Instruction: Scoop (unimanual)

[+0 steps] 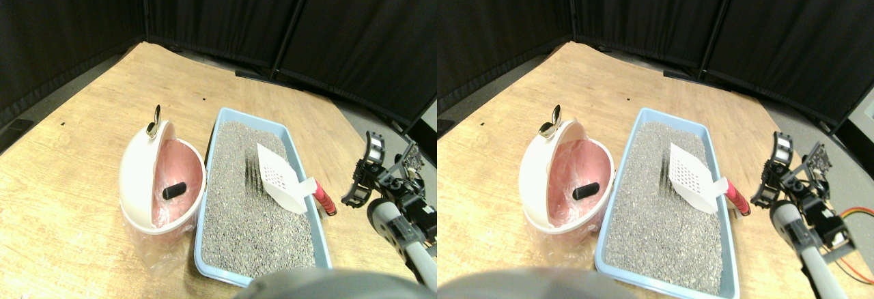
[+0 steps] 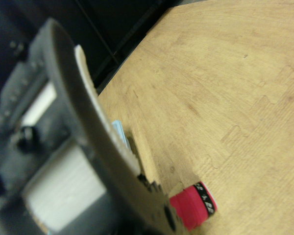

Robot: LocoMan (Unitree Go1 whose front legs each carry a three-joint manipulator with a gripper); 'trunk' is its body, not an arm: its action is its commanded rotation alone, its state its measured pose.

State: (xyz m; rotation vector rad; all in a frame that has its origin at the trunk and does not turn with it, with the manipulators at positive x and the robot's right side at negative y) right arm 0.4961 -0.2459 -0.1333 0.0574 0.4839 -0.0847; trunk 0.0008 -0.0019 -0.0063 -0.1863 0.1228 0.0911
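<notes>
Right two-jaw gripper (image 1: 365, 173) at lower right looks spread wide, empty; we should line up squarely on white slotted scoop's (image 1: 280, 176) red wrapped handle (image 1: 325, 200) before closing.

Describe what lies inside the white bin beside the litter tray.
Inside the white bin a pink liner holds one dark cylindrical object. The bin's raised lid stands at its left side.
</notes>
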